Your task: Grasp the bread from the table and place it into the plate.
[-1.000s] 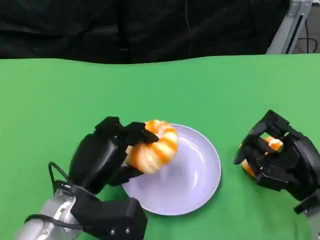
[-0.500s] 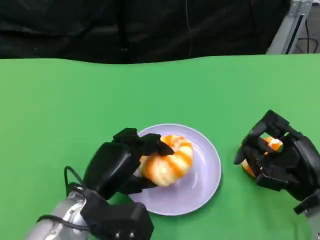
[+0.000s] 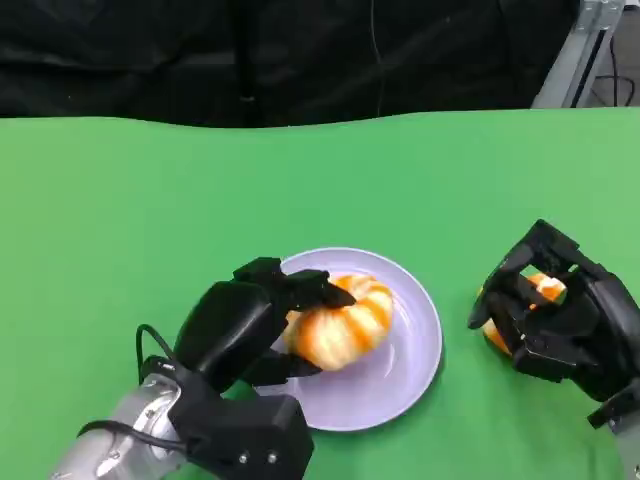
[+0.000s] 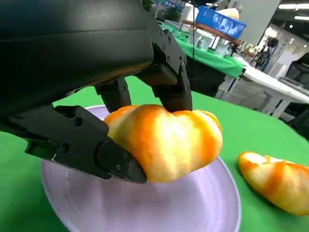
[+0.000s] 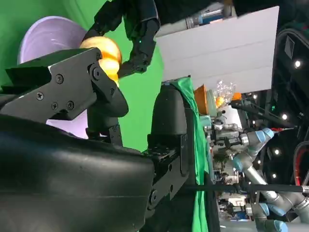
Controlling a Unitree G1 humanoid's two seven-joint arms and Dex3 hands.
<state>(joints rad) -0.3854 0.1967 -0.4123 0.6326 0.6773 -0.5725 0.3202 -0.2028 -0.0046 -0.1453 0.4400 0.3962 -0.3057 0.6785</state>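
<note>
The left hand [image 3: 250, 325] grips a glazed orange-and-cream bread ring [image 3: 345, 320] over the round lilac plate [image 3: 400, 375]; at right, the right hand [image 3: 560, 320] is empty, in front of a second orange roll [image 3: 545, 288] on the green tablecloth [image 3: 150, 200].

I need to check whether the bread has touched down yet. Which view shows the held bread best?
Left wrist view: bread fills the frame, pinched above the plate. Head view shows it partly behind the left hand; right wrist view, a sliver.
</note>
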